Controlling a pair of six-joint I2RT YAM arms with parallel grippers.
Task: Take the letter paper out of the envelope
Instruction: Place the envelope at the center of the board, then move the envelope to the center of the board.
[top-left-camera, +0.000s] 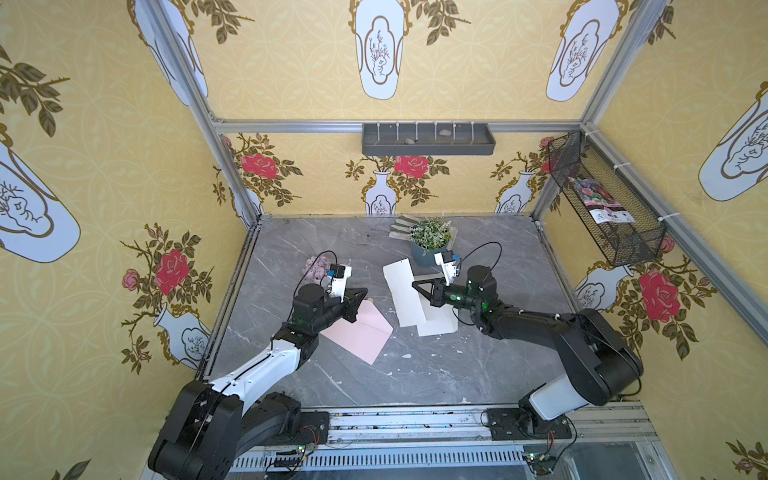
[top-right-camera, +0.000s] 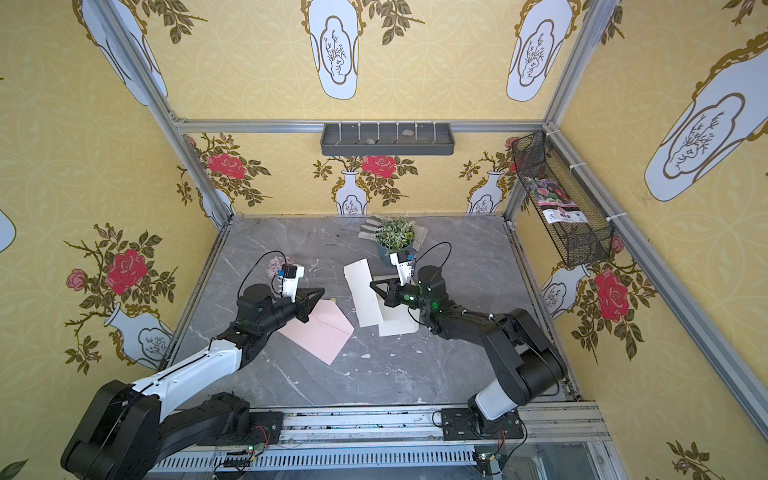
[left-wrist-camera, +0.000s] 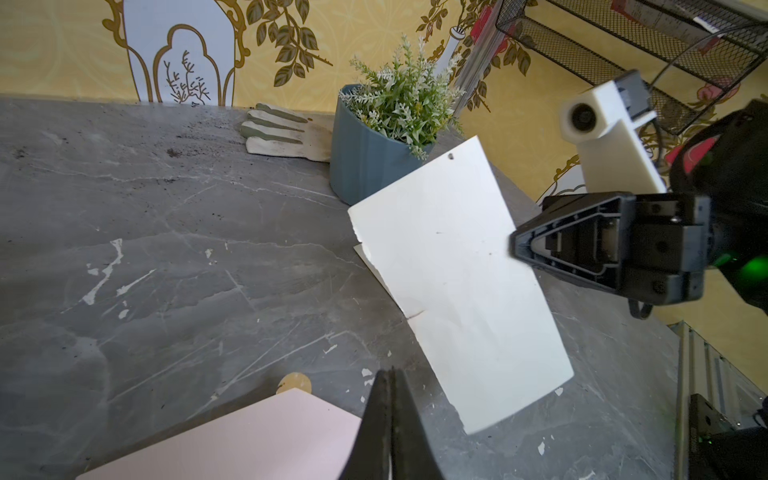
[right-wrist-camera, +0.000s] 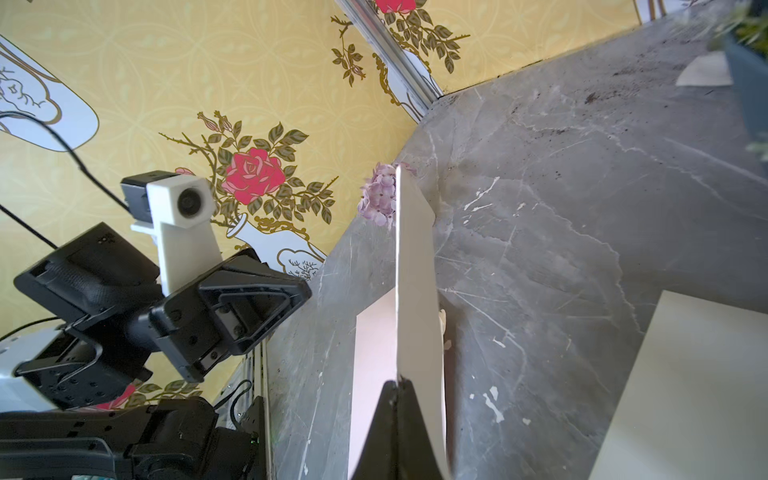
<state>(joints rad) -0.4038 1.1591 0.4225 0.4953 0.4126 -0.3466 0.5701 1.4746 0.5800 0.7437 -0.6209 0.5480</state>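
Observation:
The pink envelope lies flat on the grey marble table, left of centre. My left gripper is shut just above the envelope's far corner, and I see nothing between its fingers. The white letter paper is outside the envelope, lifted and tilted. My right gripper is shut on its edge, and the right wrist view shows the sheet edge-on. A second white sheet lies flat beneath it.
A potted plant and a work glove stand at the back of the table. A purple flower head lies behind my left gripper. A wire basket hangs on the right wall, a grey tray on the back wall.

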